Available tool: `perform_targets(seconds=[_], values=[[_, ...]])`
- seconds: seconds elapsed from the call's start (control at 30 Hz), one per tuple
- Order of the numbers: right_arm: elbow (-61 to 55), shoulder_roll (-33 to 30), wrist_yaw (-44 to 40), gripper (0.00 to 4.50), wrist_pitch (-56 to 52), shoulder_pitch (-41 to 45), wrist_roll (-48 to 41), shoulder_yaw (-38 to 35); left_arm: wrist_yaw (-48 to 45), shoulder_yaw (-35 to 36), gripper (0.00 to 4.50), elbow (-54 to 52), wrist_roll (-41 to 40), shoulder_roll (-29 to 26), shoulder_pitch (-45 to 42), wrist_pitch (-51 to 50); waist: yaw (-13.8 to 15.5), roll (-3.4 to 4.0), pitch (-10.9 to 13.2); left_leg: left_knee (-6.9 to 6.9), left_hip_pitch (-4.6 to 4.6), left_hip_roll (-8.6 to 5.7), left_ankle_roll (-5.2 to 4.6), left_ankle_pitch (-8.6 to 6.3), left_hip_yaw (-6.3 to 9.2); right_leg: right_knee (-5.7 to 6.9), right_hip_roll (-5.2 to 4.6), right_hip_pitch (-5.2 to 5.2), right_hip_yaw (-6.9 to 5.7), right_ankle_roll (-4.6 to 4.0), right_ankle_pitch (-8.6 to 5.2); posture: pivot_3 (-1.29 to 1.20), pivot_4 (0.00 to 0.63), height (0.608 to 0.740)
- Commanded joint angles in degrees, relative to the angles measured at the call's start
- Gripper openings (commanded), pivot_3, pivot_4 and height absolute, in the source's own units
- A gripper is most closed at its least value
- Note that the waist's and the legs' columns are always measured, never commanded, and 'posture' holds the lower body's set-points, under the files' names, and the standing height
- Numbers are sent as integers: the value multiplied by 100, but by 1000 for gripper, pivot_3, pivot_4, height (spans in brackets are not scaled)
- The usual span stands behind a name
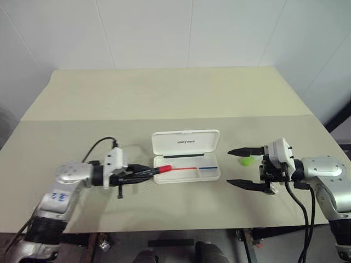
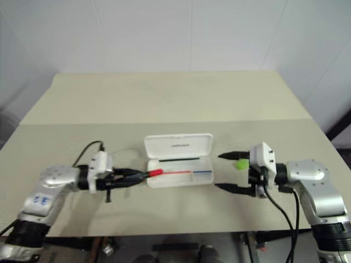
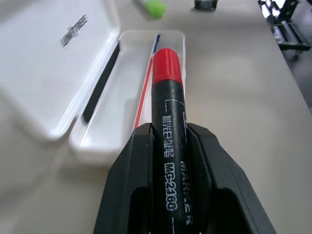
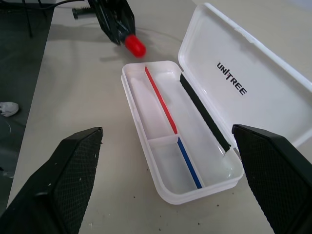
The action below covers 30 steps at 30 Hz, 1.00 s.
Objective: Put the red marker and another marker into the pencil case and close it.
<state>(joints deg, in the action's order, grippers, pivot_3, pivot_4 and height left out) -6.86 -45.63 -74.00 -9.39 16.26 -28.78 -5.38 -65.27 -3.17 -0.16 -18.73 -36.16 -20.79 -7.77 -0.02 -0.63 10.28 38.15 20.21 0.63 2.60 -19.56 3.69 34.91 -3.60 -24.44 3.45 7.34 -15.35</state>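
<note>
The left gripper (image 1: 143,172) clamps the red marker (image 1: 157,170) level, cap-first at the open case's (image 1: 187,163) left end for laying in, while the right gripper (image 1: 245,167) waits wide by the green highlighter (image 1: 247,161) on the tabletop (image 1: 164,104).

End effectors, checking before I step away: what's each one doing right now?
Left end effector: closed on the red marker, red cap pointing at the open pencil case.
Right end effector: open, holding nothing.
</note>
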Motion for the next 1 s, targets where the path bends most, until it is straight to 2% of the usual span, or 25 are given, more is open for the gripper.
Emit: perform_targets(seconds=[0.03,0.27,0.73,1.0], values=[[-321,-14,146,4500,-43,-134,-149,-231,293,-305,601,282,423,300,-509,248,4,0,0,1,0,0,0,0,0,0,1,0,0,1,1,0,150,740],[-624,-8,394,4500,-120,-408,-223,-352,519,-837,601,940,952,919,-1219,474,-14,0,0,1,2,-2,0,0,0,-3,2,1,3,4,2,0,150,740],[-1048,21,799,4500,-242,-719,-340,-425,737,-1113,601,1707,1433,1478,-1857,615,4,-2,1,4,2,-2,1,1,1,-3,4,1,3,6,3,0,150,740],[-1115,12,909,4500,-261,-746,-373,-421,529,-1213,3234,1586,1421,1559,-1841,465,3,-2,1,5,2,-2,0,1,1,1,5,1,3,6,3,0,150,740]])
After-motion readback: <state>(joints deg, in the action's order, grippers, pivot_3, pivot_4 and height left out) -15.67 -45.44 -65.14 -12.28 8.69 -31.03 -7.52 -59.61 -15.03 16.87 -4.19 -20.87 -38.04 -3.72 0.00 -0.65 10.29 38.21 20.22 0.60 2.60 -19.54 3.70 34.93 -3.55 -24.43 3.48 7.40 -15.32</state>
